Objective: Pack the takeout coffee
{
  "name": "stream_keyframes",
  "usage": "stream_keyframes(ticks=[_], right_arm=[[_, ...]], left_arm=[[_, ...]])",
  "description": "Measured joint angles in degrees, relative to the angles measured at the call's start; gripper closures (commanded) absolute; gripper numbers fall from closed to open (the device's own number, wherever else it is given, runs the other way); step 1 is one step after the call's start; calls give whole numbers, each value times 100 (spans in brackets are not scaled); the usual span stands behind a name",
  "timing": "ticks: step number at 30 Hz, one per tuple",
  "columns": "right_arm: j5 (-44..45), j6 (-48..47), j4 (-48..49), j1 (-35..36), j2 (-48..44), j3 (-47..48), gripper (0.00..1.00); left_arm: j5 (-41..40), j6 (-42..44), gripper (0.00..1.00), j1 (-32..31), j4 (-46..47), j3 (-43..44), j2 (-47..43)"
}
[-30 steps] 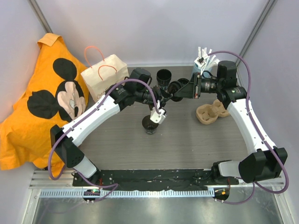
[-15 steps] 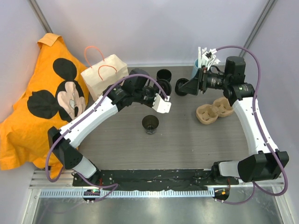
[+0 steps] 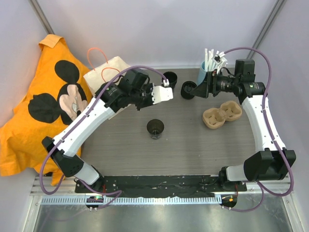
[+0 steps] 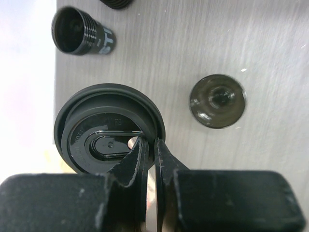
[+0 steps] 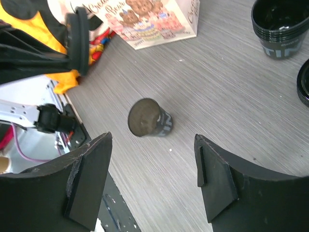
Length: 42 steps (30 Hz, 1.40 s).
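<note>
The orange cloth [image 3: 43,106] lies farthest from any fingers, out past the left arm's elbow. The paper bag [image 3: 107,77] stands upright behind the left wrist, well back from the fingertips. The tan pulp tray [image 3: 221,115] sits to the near side of the right fingers, beside that forearm, with both pockets bare.

The takeout cup [image 3: 155,128] stands alone, upright and open, on the table. It is apart from both pairs of fingers, on the near side of the left ones. In the left wrist view it lies beyond the fingertips and off to one side; in the right wrist view it sits ahead of the gap between the two pads. A stack of like cups [image 3: 169,77] stands just past the left fingertips.

Smallest is the black lid [image 4: 96,130]. The left gripper [image 4: 149,142] has its fingers nearly closed, pinching the lid's rim between them, with the lid raised off the table. The right gripper [image 5: 152,145] is spread wide and holds nothing.

The step in hand looks like capping — the lid is lifted but not yet over the cup. The next move calls for carrying the lid across until it sits centred and level above the cup's mouth, then pressing it down evenly. The right fingers could close round the cup wall to steady it — a light cup may tip under an off-centre push.
</note>
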Motion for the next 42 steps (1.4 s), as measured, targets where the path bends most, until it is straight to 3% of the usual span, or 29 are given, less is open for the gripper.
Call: stream_keyframes(ticks=[11,15,24,33,42], right_arm=[[-7,-306,-282,0,153,-291,24],[-13,-258,-153,37,238,-739,12],[396,-136,260,553,315,-1222,11],[756,118,658,599,321,-1541,12],[466,647,1314,597,437,-2179,8]], left_arm=[[507,-1119,100,-4,-81,-179,68],[780,-1207,100,-61,-109,-470,339],[789,-1250,100,-302,-385,-289,1207],[863,-1432,100,-306,-44,-824,890],[916,-1438,100,-398,37,-1095,887]])
